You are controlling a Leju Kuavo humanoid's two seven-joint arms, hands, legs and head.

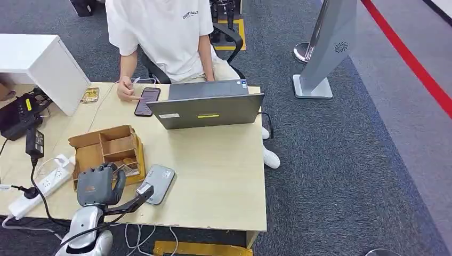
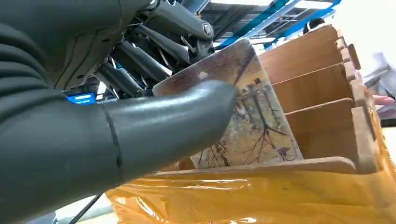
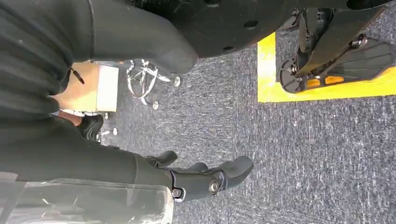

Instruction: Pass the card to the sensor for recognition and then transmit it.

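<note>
**Thin picture card pinched at the wooden box, sensor just to its right**

At the lower left of the head view, the left hand sits at the near edge of the brown wooden compartmented box. In the left wrist view, the thick grey thumb presses a thin rectangular card printed with bare trees against the dark fingers behind it, so the hand grasps the card, whose lower edge is still inside the box.

The card looks light, stiff and glossy, so likely slippery. A flat pinch across its faces near one end seems best, leaving the rest free to present.

Just right of the hand, the grey rounded sensor pad lies on the pale wooden table. Further back, left of centre, a person's hand rests by a dark phone.

In the right wrist view, the right hand hangs over carpet, fingers extended and holding nothing.
</note>
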